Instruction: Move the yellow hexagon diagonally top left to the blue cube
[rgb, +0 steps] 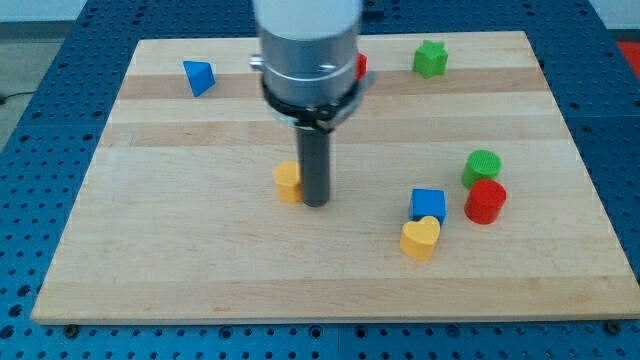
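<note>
The yellow hexagon lies left of the board's middle, partly hidden by the rod. My tip rests on the board right against the hexagon's right side. The blue cube sits to the right, well apart from the hexagon, with a yellow heart touching its lower edge.
A blue triangular block lies at the top left. A green star lies at the top right. A red block peeks out behind the arm. A green cylinder and red cylinder stand right of the blue cube.
</note>
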